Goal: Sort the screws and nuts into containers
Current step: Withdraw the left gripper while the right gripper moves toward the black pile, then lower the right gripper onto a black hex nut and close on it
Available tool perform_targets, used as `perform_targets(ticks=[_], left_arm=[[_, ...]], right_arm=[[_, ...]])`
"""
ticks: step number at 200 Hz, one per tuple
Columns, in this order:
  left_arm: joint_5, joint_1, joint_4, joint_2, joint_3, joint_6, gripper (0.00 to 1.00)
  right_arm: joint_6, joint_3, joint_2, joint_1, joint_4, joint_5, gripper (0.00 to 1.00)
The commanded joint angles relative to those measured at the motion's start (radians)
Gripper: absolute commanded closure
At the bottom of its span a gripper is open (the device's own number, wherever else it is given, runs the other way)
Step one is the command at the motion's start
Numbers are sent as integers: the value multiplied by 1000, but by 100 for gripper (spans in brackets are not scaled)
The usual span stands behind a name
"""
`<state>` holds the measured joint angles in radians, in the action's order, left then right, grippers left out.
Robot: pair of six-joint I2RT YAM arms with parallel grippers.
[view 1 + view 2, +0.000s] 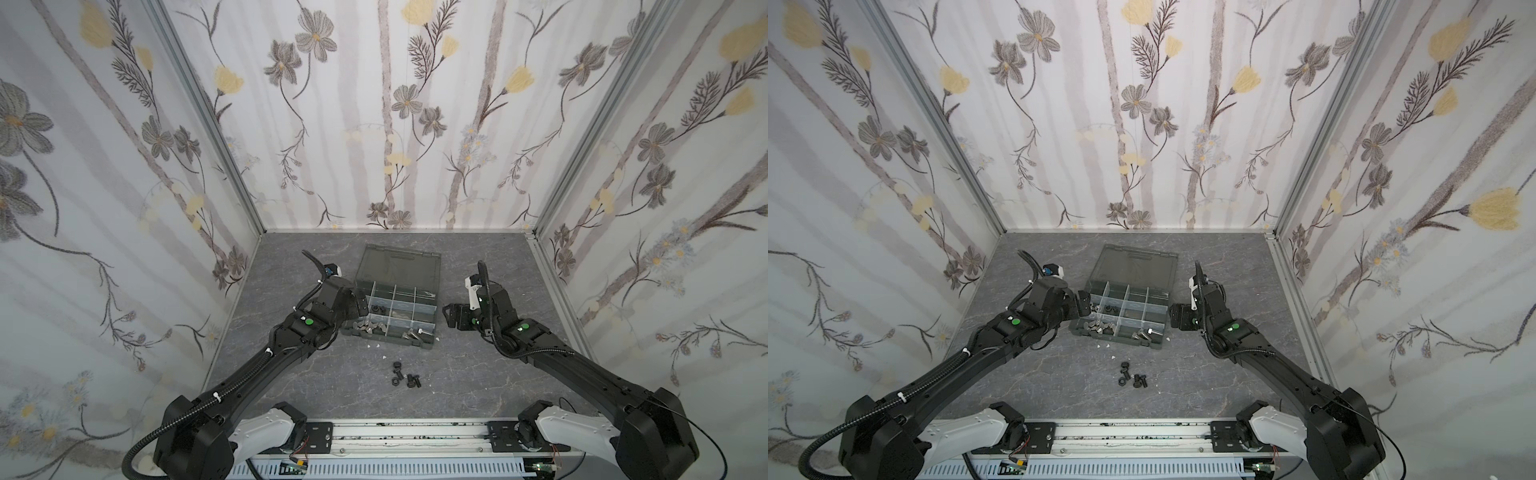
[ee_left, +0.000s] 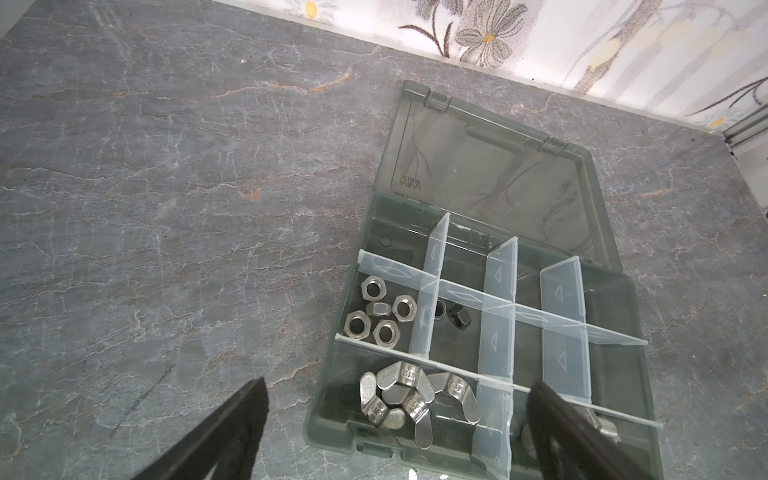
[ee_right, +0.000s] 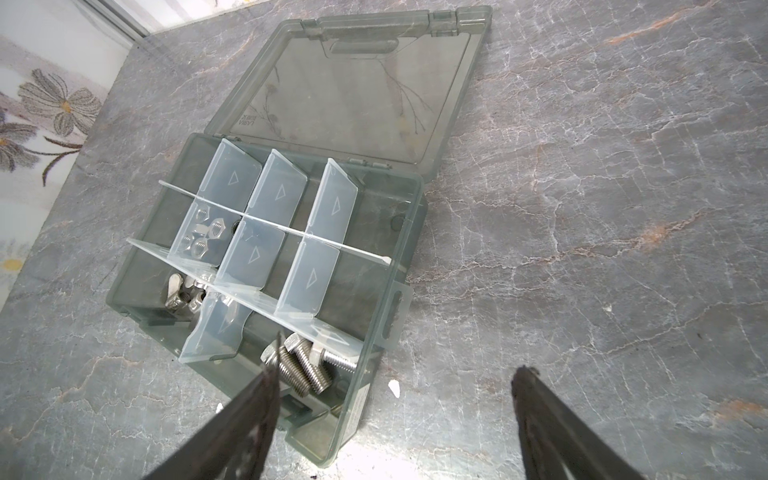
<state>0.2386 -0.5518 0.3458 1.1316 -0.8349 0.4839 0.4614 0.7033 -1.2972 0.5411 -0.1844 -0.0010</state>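
Released and empty, my left claw [image 2: 397,388] and right claw [image 3: 399,370] flank the smoky grey plastic divider box [image 1: 397,266], seemingly poised for loose black screws [image 1: 412,379].

Soft, even light, pretty bright all round
Top views bow the walls [image 1: 83,208] at the edges and look a bit soft; wrist views blur the close fingers [image 2: 232,432], with white glare on the table [image 3: 386,453] beside the box [image 3: 417,195].
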Motion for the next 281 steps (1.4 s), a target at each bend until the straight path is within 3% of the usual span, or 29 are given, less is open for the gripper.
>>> perform_targets(ticks=[1, 36, 81, 194, 281], left_arm=[[31, 5, -25, -14, 8, 24, 0], [37, 12, -28, -34, 24, 31, 0], [41, 21, -30, -57, 47, 49, 0], [31, 66, -33, -148, 109, 84, 0], [24, 81, -35, -174, 131, 100, 0]], right_arm=[[-27, 20, 1, 14, 7, -10, 13], [-36, 42, -15, 66, 5, -1, 14], [-61, 103, -88, 218, 11, 15, 14], [-123, 274, -424, 559, -79, 62, 18], [-162, 350, -578, 684, -128, 46, 30]])
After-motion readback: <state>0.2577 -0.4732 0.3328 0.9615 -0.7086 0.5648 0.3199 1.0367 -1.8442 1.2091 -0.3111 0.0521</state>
